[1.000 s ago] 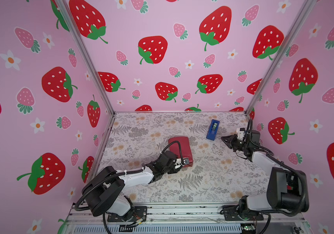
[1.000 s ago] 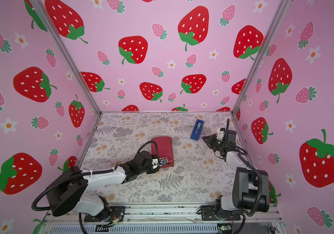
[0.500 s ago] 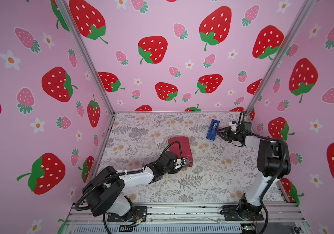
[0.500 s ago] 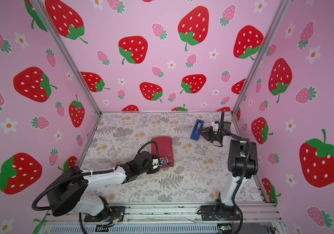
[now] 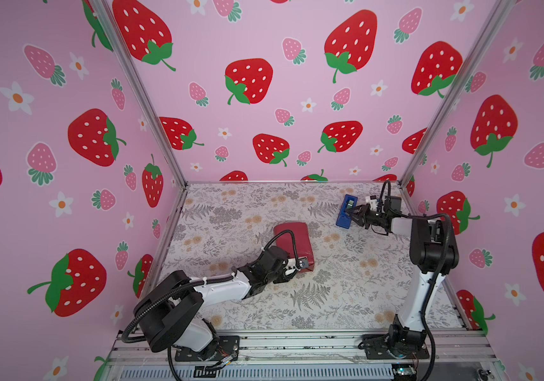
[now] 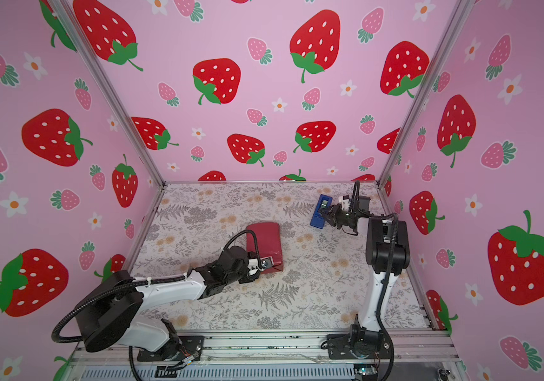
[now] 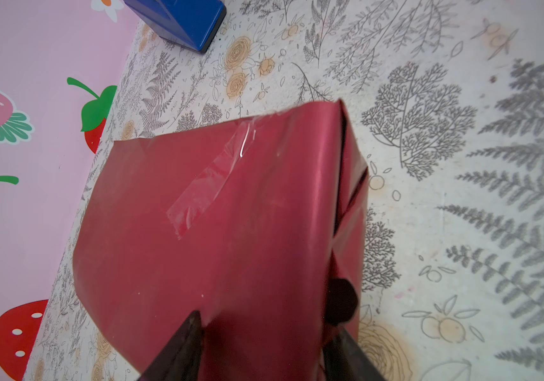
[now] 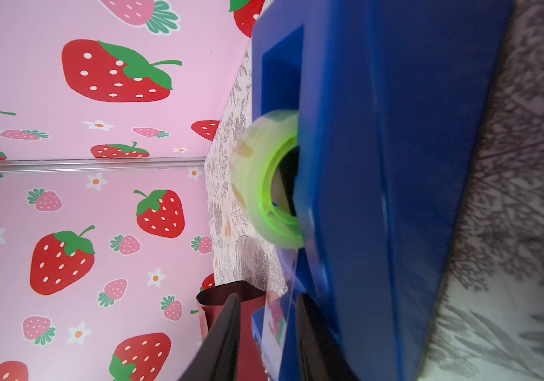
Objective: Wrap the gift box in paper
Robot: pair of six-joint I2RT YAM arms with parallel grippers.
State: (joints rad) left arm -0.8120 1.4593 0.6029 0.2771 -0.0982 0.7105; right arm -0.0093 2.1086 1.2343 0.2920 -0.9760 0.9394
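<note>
The dark red paper [image 5: 293,236] [image 6: 264,236] is folded round the gift box, which is hidden inside it. A strip of clear tape [image 7: 211,181] holds its seam, and one end fold gapes. My left gripper [image 5: 297,264] [image 6: 265,264] [image 7: 265,321] is shut on the near end of this parcel, one finger on each side. My right gripper [image 5: 351,216] [image 6: 325,214] [image 8: 269,298] is at the blue tape dispenser [image 5: 346,212] [image 8: 379,165]. It is open, with the clear tape between its fingers.
The dispenser holds a green-cored tape roll [image 8: 264,181] and stands at the back right, close to the back wall. A metal rail [image 5: 297,346] runs along the front edge. The floral table [image 5: 346,290] shows bare between the parcel and the right arm's base.
My right arm has swung in from the right wall to the tape dispenser and its jaws have parted a little. The left gripper and the parcel have not moved.
</note>
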